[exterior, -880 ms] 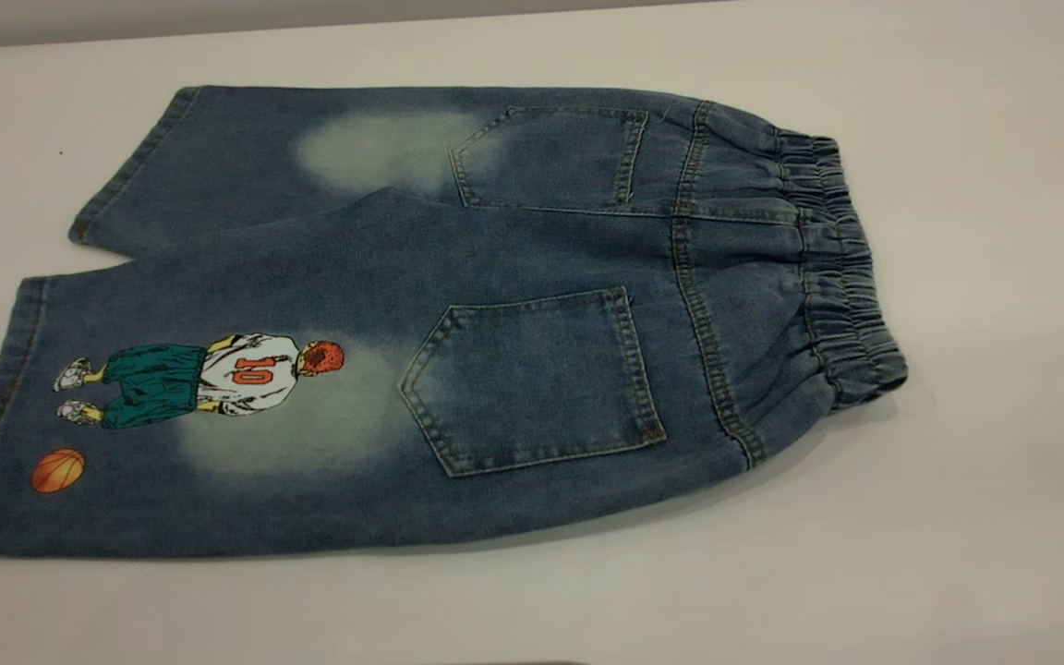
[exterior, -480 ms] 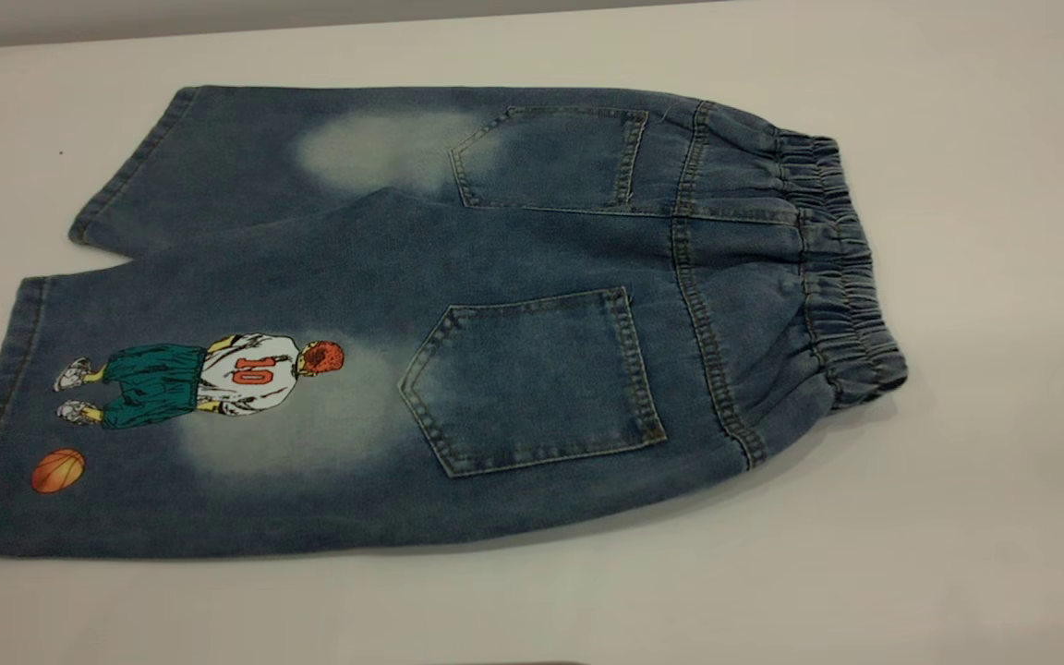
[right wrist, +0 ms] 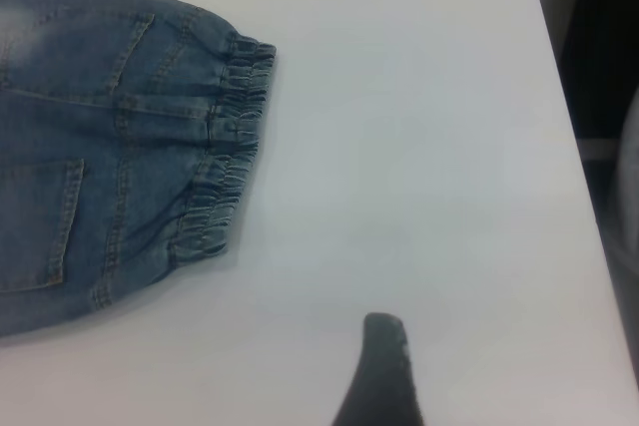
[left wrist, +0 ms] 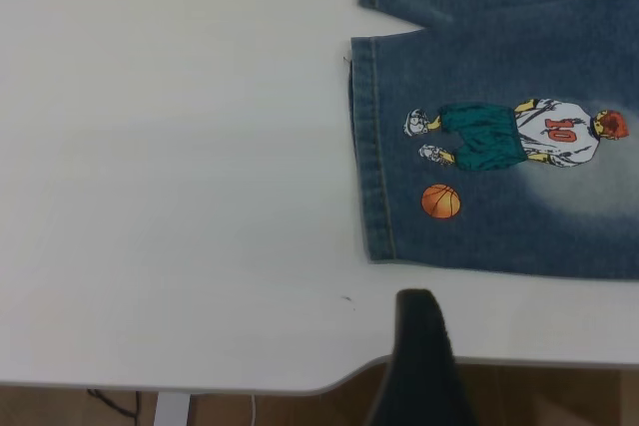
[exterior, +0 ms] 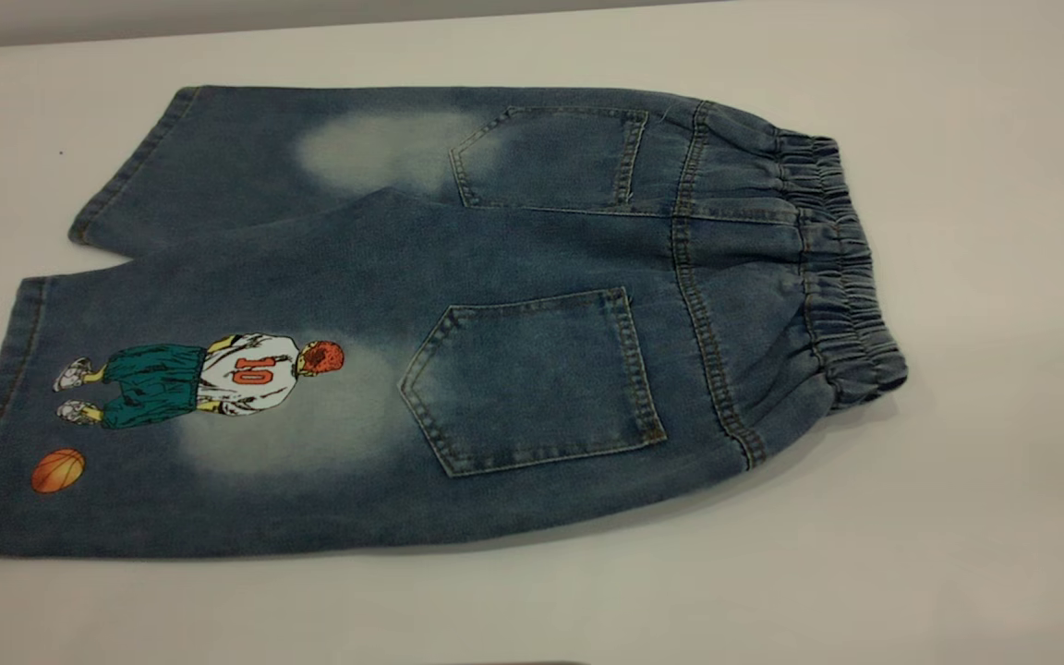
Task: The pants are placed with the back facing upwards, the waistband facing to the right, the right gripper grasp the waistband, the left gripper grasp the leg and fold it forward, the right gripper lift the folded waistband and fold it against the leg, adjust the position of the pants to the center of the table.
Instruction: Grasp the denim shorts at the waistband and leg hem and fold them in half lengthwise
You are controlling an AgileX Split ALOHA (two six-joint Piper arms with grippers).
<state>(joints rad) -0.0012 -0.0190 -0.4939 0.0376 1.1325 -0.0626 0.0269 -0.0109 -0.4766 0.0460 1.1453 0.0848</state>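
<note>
- Only one dark fingertip of the left gripper [left wrist: 424, 341] shows in its wrist view, so I cannot tell how its jaws stand. It holds nothing and hangs over bare table, apart from the hem of the leg [exterior: 172, 416].
- The right gripper [right wrist: 384, 366] likewise shows a single dark finger, jaws unreadable. It grips nothing and sits off the waistband [right wrist: 225, 177], over bare surface.
- Neither gripper appears in the exterior view, so both probably wait clear of the cloth before the first grasps.
- The pants [exterior: 458, 314] lie flat on the table [exterior: 1003, 277], back up, waistband to the right, legs to the left. That puts each end near the arm meant to seize it.
- They are blue denim with pale faded patches, two back patch pockets and a gathered elastic waist. The nearer leg bears the player in a 10 jersey and an orange ball.
</note>
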